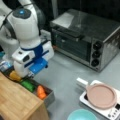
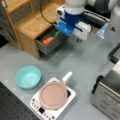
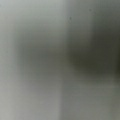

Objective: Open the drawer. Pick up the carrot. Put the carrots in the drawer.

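Note:
The drawer [image 1: 50,97] [image 2: 49,48] stands pulled open from the wooden-topped cabinet [image 1: 15,102] [image 2: 37,21] in both front views. The orange carrot [image 1: 41,92] [image 2: 47,40] lies inside it, near the front wall. A green toy vegetable [image 1: 28,85] [image 2: 57,33] and a yellow one [image 1: 14,76] lie further back in the same drawer. My gripper [image 1: 30,74] [image 2: 60,31] hangs just outside the drawer, by its front panel and apart from the carrot. Its fingertips are hidden by the white and blue hand. The wrist view is a grey blur.
A silver toaster oven [image 1: 85,37] [image 2: 107,95] stands on the grey table. A pink pan [image 1: 101,96] [image 2: 53,95] rests on a white hob [image 1: 110,113] [image 2: 37,106]. Beside the hob sits a teal bowl [image 1: 81,115] [image 2: 28,76].

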You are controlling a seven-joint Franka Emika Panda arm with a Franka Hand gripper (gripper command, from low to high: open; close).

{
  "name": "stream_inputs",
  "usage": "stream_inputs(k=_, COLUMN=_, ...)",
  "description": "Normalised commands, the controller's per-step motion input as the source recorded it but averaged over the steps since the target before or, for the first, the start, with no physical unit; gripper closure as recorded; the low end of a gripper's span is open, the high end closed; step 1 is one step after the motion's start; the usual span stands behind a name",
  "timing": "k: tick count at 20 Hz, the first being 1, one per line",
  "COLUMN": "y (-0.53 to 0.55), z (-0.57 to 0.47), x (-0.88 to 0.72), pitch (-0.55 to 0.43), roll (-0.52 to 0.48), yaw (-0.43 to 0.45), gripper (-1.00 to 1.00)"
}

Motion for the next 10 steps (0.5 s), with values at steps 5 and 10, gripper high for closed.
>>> stream_inputs(k=5, y=-0.22, z=0.0, x=-0.03, pitch=0.017, roll=-0.079, yaw=0.175, gripper=-1.0)
stream_inputs(k=10, y=-0.26, z=0.02, x=0.0, pitch=0.023, roll=-0.076, yaw=0.165, gripper=-1.0)
